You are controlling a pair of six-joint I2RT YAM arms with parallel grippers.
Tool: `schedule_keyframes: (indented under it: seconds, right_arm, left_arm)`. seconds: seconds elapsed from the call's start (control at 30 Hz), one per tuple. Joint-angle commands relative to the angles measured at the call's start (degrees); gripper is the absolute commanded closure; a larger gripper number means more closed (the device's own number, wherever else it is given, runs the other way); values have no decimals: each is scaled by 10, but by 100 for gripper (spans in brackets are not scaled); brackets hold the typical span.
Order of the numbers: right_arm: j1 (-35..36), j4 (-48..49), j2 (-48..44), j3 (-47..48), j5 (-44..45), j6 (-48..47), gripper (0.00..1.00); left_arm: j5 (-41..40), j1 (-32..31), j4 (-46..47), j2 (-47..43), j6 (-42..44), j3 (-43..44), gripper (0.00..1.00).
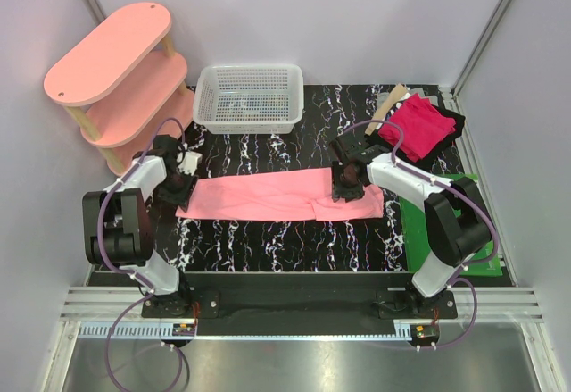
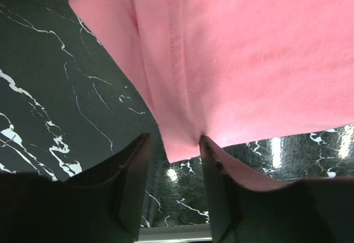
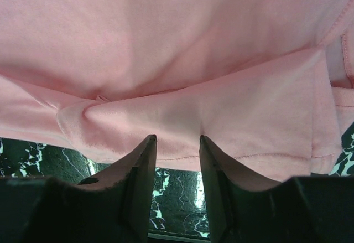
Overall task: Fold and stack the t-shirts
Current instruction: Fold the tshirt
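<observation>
Tool status: left tool (image 2: 174,143) has jaws spread, w/ the table (image 2: 50,104) visible thru the gap. A hem corner of the pink t-shirt (image 2: 238,60) sits at the gap mouth and lies beneath the fingers; no pinch. The right tool (image 3: 177,143) also has jaws spread, tips over the cloth just past a stitched hem, nothing clamped.

Pos. of work item: pink t-shirt lies flat on the table as a long narrow strip, mid-table, spanning from the left tool to the right tool. A twisted crease shows near the right end.

Handling (est.): light, limp knit w/ no stiffness. Expect sag between grip pts and drag on the table. Not fragile. Layers may separate if only the top ply is taken.

Grip pts (rec.): take the doubled hem at each end, all plies, fingers well onto the cloth, not at the extreme edge. Avoid the twisted crease.

Farther back: red t-shirt (image 1: 424,124) is bunched at the far right, well apart from both tools. White mesh basket (image 1: 250,97) is at the far edge, centre.
</observation>
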Motion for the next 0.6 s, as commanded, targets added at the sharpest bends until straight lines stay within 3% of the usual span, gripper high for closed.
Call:
schedule_keyframes:
  seconds: [0.0, 0.13, 0.17, 0.57]
  right_arm:
    - [5, 11, -28, -2, 0, 4, 56]
    - [5, 10, -28, -3, 2, 4, 57]
    - [5, 11, -28, -2, 3, 4, 57]
    - [-7, 12, 33, 36, 57, -3, 58]
  left_arm:
    - [3, 3, 14, 1, 0, -7, 63]
    - [9, 3, 13, -4, 0, -7, 89]
    - [9, 3, 13, -6, 0, -8, 100]
    - [3, 8, -12, -65, 8, -25, 100]
